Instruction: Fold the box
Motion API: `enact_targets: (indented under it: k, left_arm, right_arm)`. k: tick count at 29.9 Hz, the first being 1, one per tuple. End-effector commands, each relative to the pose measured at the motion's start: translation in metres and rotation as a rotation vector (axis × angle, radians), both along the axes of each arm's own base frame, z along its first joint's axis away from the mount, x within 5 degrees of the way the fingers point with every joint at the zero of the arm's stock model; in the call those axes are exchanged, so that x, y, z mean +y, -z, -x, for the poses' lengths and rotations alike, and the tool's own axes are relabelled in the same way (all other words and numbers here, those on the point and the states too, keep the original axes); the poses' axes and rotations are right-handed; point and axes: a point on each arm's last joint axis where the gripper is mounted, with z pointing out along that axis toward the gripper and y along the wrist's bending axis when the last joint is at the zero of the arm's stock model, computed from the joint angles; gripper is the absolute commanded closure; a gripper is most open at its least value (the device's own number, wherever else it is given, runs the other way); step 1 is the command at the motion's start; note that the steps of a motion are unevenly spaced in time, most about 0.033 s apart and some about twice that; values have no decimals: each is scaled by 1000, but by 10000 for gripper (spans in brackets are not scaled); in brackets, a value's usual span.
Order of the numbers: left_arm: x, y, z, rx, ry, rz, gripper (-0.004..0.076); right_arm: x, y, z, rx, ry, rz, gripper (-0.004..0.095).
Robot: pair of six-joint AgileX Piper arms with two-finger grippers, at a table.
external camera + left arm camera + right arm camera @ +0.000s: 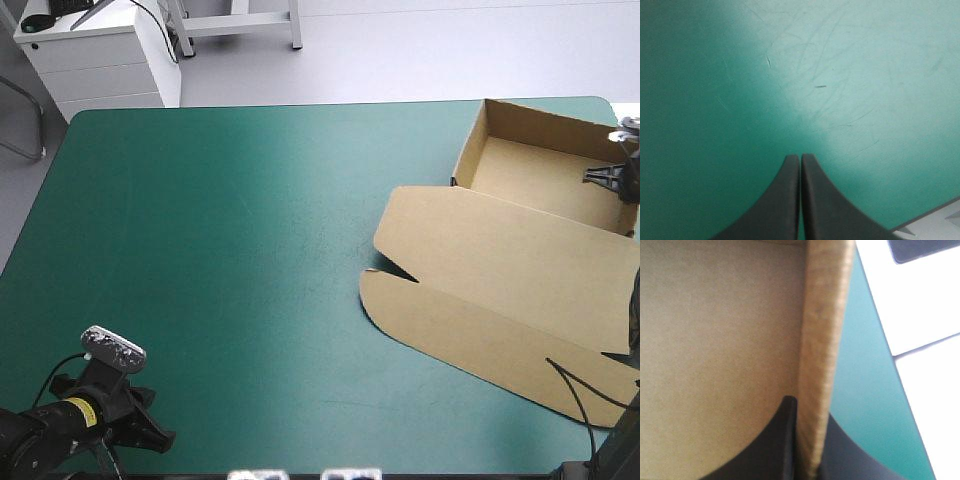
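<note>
From above, the brown cardboard box is sitting at the table's far right, tray open, lid flat. Left wrist: the left gripper is idling, fingers together, over the teal-green cover. Right wrist: the right gripper is pinching a tray wall, likely firming its fold.

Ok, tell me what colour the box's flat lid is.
The lid is plain brown, with no print or pattern; the high view shows it best.

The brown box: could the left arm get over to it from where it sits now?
Probably, though it's a stretch. The left claw sits shut at the near left corner, the box lies far right, and only bare teal-green cover lies between them.
</note>
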Motion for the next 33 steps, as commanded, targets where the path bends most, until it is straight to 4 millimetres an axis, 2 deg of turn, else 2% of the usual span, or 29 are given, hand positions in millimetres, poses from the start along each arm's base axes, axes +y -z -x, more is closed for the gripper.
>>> enact_targets:
  k: [1,6,9,11,14,16,18,22,25,29,33]
  left_arm:
    - [-1,-8,-3,-48,-2,20,731]
    - [-1,-8,-3,-49,-2,21,731]
    - [-1,-8,-3,-49,-2,21,731]
    - [-1,-8,-3,-49,-2,21,731]
    - [-1,-8,-3,-49,-2,21,731]
    - [-1,-8,-3,-49,-2,21,731]
    - [-1,-8,-3,-49,-2,21,731]
    - [-1,-8,-3,-49,-2,21,731]
    - [-1,-8,-3,-49,-2,21,731]
    - [-1,-8,-3,-49,-2,21,731]
    - [-1,-8,-3,-49,-2,21,731]
  right_arm:
    - [-26,-37,16,-114,52,77,927]
    - [-39,-37,21,-138,88,64,922]
    - [-40,-37,21,-133,83,75,815]
    - [-40,-37,21,-132,81,76,625]
    - [-40,-37,21,-144,105,63,248]
    - [-40,-38,22,-155,129,51,75]
    - [-39,-43,24,-165,131,54,-19]
    - [-30,-69,36,-223,135,37,-9]
    - [-16,-95,50,-274,104,-9,41]
    - [9,-126,67,-370,14,-108,194]
    - [32,-149,86,-410,-80,-198,437]
